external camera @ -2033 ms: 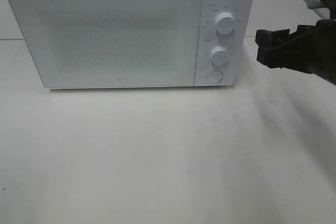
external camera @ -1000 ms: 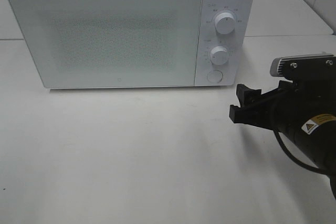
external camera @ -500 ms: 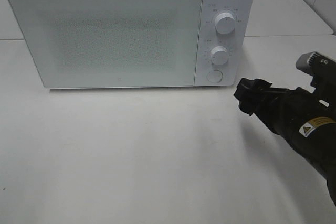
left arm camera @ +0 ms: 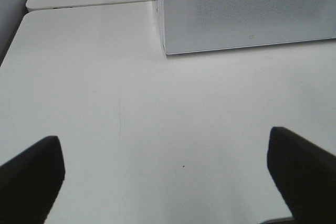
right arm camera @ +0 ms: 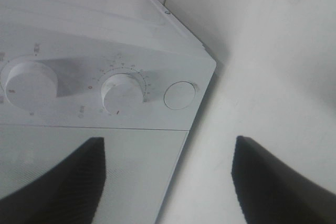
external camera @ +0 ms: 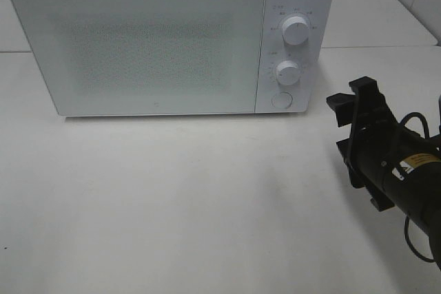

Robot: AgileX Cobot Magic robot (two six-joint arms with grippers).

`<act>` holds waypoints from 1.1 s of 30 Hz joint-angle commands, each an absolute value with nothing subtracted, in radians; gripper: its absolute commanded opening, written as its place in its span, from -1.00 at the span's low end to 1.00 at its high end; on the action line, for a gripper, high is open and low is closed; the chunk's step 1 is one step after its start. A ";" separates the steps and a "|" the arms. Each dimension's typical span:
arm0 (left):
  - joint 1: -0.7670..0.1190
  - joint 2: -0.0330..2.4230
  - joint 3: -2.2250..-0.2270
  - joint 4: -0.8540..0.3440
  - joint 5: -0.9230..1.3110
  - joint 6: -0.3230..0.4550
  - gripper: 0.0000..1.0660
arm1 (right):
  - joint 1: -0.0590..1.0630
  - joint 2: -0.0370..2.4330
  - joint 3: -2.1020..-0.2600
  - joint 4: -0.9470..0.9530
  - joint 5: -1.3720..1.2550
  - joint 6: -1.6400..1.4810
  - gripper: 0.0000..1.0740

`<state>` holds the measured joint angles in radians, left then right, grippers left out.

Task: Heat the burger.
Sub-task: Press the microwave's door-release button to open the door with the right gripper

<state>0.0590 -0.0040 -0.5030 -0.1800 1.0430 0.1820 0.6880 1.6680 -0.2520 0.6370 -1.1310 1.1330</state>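
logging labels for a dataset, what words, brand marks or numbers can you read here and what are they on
No text is legible, so nothing can be quoted.
Marks around the upper dial of the microwave: too small to read.
Scale around the lower dial: blurred, unreadable.
Small mark low on the door: too small to tell.
Yellow sticker on the right arm: print unreadable.

The burger is not showing in any view. The white microwave (external camera: pixel 158 39) is standing upright at the back of the table (external camera: pixel 172 204), its door (external camera: pixel 138 46) sitting shut, the speckled panel hiding the inside; an upper dial (external camera: pixel 295 30), a lower dial (external camera: pixel 288 72) and a round button (external camera: pixel 280 100) are lining its right side
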 commanded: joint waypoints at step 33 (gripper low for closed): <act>0.058 -0.024 -0.501 -0.182 1.043 0.176 0.89 | 0.693 1.822 -0.380 0.625 -1.061 1.445 -1.00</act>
